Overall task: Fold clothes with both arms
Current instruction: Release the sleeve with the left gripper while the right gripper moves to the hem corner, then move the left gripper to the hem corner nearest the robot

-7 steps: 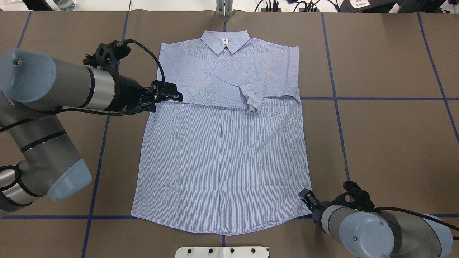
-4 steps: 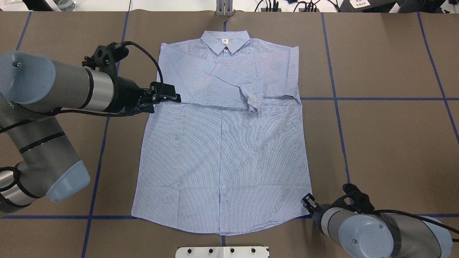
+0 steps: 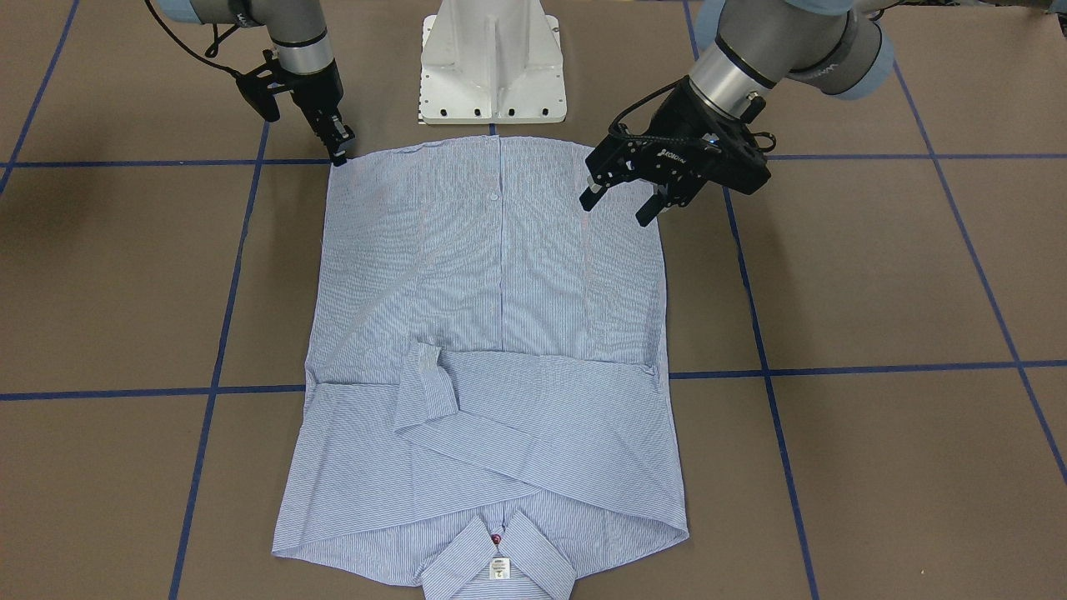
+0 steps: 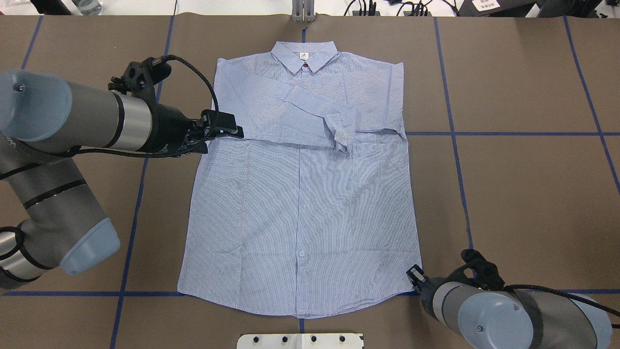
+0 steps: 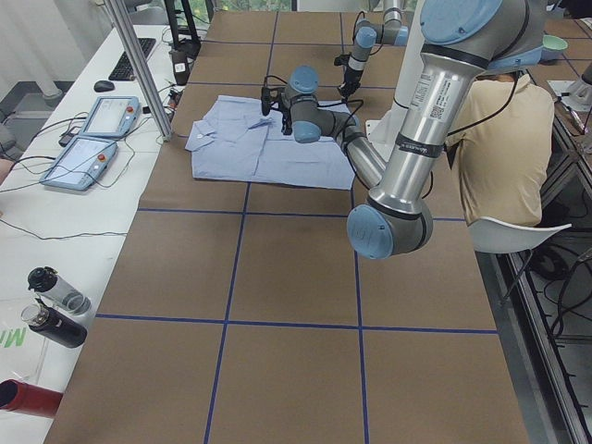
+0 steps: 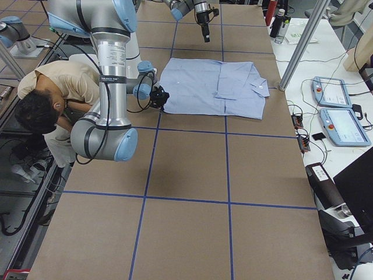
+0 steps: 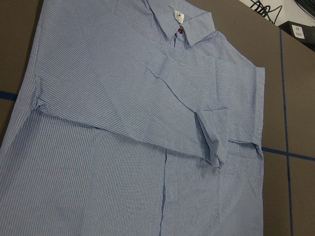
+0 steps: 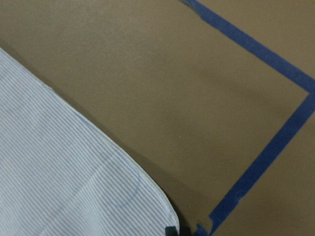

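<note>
The light blue striped shirt (image 4: 300, 203) lies flat on the brown table, collar (image 4: 304, 55) at the far side, both sleeves folded across the chest. My left gripper (image 4: 232, 131) hangs open and empty above the shirt's left edge, near the sleeve fold; the front-facing view shows its fingers (image 3: 646, 215) spread. The left wrist view looks down on the shirt's (image 7: 123, 147) folded sleeves. My right gripper (image 3: 339, 156) is low at the shirt's near right hem corner (image 8: 147, 201), fingertips (image 8: 171, 231) close together on that corner.
The white pedestal base (image 3: 492, 58) stands at the near edge behind the hem. Blue tape lines (image 4: 453, 133) grid the table. A metal post (image 4: 302, 12) stands beyond the collar. A person (image 6: 52, 99) sits behind the robot. Tablets (image 5: 92, 139) and bottles (image 5: 55, 296) line the far side bench.
The left gripper has barely moved, still near the sleeve fold. The right gripper has come down and nearer to the hem corner.
</note>
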Controlling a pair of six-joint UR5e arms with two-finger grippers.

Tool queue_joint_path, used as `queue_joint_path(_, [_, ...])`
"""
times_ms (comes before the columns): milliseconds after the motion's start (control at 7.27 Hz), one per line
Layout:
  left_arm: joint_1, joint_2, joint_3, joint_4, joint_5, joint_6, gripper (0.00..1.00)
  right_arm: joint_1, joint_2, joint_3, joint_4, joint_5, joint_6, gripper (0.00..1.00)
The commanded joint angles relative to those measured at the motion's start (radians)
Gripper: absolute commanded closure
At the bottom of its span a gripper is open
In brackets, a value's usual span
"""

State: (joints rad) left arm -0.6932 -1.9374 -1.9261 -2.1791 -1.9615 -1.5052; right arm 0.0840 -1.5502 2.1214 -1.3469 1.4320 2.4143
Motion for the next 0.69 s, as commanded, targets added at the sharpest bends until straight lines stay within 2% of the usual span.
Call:
queue_joint_path(0, [0.020, 0.180, -0.104, -0.001, 0.004, -0.038, 0.03, 0.013, -0.004, 0.058, -0.001, 0.007, -0.001, 1.00])
queue_joint_path(138, [0.043, 0.252, -0.154, -0.001, 0.012, -0.103, 0.20, 0.020, -0.005, 0.064, -0.001, 0.007, -0.001, 1.00])
queue_joint_path(413, [0.226, 0.332, -0.160, -0.001, 0.157, -0.116, 0.22, 0.023, -0.008, 0.065, -0.003, 0.007, -0.001, 1.00])
queue_joint_path(550, [0.266, 0.372, -0.159, -0.007, 0.168, -0.128, 0.00, 0.026, -0.008, 0.065, -0.005, 0.005, -0.001, 1.00])
